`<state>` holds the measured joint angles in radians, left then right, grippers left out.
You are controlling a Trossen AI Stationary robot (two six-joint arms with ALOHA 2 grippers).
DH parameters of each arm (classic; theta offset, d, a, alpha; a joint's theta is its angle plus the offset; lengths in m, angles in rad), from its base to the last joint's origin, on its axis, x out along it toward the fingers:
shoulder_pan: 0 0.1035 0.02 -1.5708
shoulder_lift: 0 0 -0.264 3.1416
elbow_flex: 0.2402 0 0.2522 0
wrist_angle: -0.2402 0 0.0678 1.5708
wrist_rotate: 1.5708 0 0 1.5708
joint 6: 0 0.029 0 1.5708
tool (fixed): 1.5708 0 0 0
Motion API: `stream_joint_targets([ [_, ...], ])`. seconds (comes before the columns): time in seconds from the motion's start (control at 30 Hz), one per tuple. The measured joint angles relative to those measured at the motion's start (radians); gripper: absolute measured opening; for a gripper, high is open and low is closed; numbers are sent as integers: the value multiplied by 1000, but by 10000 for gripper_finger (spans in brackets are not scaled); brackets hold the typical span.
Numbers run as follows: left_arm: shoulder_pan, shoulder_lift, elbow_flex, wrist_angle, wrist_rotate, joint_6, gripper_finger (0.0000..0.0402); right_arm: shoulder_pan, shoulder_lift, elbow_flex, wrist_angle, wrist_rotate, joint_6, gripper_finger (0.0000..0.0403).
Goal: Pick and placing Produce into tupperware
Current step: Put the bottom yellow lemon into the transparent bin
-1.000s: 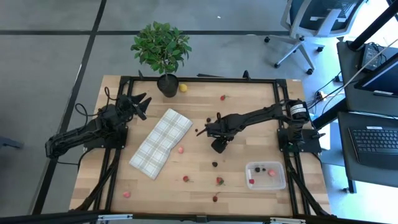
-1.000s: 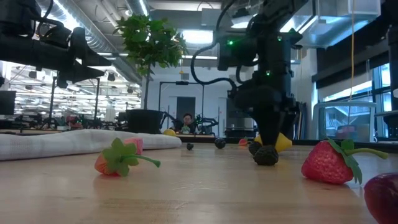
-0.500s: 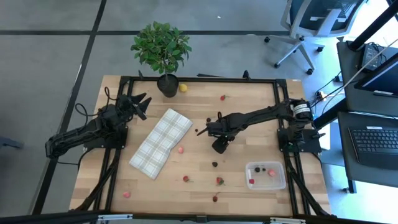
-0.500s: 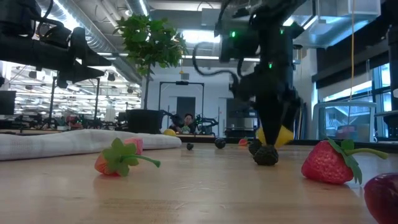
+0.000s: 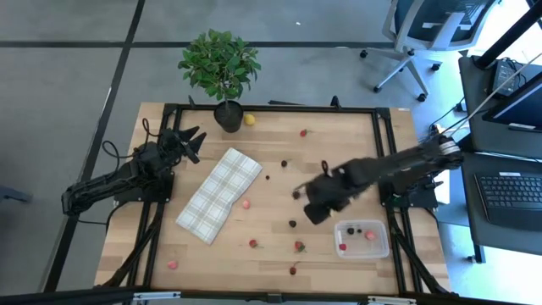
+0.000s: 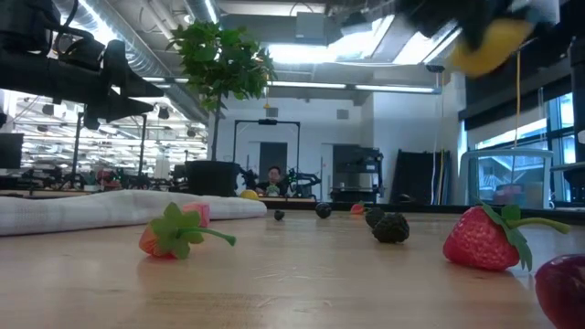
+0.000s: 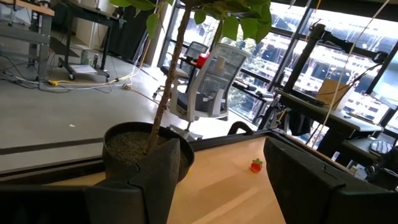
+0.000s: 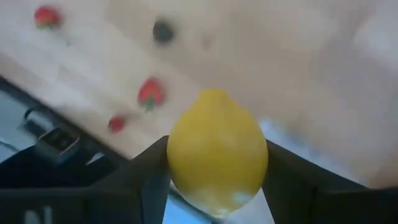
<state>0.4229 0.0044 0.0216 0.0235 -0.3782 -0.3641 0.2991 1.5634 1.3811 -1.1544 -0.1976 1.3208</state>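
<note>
One yellow toy lemon sits clamped between the right gripper's two dark fingers, lifted clear of the table, probably so it can be carried to the clear tupperware just beside it, which already holds a few pieces. Other strawberries and dark berries lie scattered over the wooden table. Near the potted plant, the left gripper waits, fingers apart and empty.

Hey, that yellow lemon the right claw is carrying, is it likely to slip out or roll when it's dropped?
The lemon looks smooth and rounded, pinched only at its sides by the right claw, so it might slip. Being egg-shaped, it would probably roll or wobble wherever it lands. The tub has walls that should contain it.
</note>
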Motion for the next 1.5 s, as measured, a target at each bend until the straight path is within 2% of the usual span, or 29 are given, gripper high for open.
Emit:
stream_joint_targets([
  [0.2, 0, 0, 0, 2, -38, 0, 225, 192, -28, -1, -81, -19, 339, 212],
  [0.37, 0, 0, 0, 4, -69, 1, 225, 307, -26, -35, -109, -17, 588, 213],
  [0.57, 0, 0, 0, 4, -77, 8, 225, 388, -27, -139, -94, -14, 769, 213],
  [1.07, 0, 0, 0, 4, -77, 8, 225, 400, -28, -480, 238, -4, 769, 213],
  [1.5, 0, 0, 0, 4, -77, 8, 225, 397, -28, -475, 246, -36, 729, 240],
])
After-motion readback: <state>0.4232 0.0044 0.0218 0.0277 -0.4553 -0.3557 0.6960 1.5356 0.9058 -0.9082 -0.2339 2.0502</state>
